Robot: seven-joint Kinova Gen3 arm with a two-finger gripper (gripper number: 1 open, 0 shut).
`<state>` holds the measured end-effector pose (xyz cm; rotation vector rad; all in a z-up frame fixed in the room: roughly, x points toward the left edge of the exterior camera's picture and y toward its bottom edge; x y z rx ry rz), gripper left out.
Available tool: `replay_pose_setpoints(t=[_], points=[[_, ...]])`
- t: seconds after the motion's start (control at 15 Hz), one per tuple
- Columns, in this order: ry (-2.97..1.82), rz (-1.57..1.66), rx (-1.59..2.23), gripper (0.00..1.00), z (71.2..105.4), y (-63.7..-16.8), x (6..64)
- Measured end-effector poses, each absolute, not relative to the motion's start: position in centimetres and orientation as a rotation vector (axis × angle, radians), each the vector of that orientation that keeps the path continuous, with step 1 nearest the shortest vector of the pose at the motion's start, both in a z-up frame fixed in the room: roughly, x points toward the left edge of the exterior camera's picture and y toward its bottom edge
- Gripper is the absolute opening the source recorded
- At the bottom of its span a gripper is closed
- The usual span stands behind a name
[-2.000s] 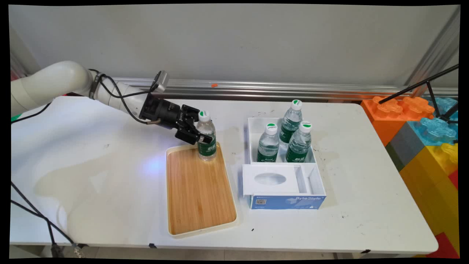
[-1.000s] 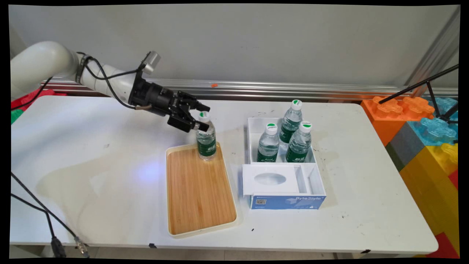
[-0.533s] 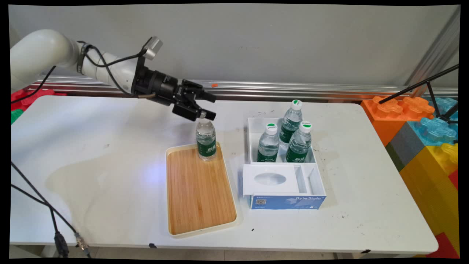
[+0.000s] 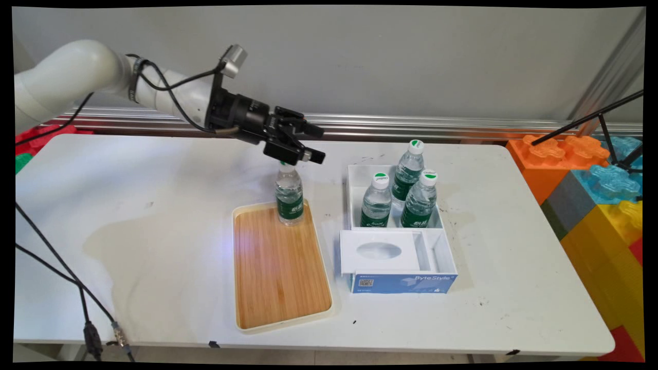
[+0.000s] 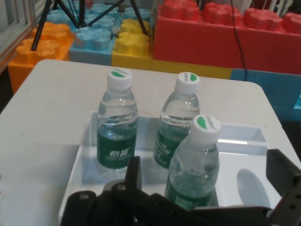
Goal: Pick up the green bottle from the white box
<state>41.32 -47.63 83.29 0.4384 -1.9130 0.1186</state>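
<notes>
1. Nearest the cam: wood tray (image 4: 280,267) on the table (image 4: 154,205), bare except at its far end.
2. One bottle (image 4: 289,198) stands upright at the tray's far end, white cap on. Nothing grips it.
3. Right of the tray, close but apart: blue box (image 4: 398,283) with a white top and an oval opening.
4. Behind that box, a white bin (image 4: 354,177) holds 3 more bottles (image 4: 377,203), all upright. Two stand in front and one further back.
5. My gripper (image 4: 320,145) hangs just above and to the right of the tray bottle's cap, clear of it as far as I can judge. It points toward the bin.
6. My fingers (image 4: 316,155) are spread wide and hold nothing. The hand cam agrees: one finger (image 5: 134,172) is low left, the other is at the right edge, w/ the bin bottles (image 5: 117,127) straight ahead between them.
7. Farthest: big colored blocks (image 4: 591,180) past the table's right end.
8. Vs 2 s ago: I was low then, w/ fingers either side of the tray bottle's body. By 1 s ago I'd risen to cap level. Now I'm higher and further right. The bottle, tray and bin haven't shifted.
</notes>
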Motion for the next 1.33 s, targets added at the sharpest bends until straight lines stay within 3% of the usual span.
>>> replay_pose_setpoints(t=[0.8,1.33], points=[[-1.941,0.081,0.376,1.00,79.1,-48.1,37.7],[-1.931,0.089,0.328,1.00,78.1,-49.8,34.8]])
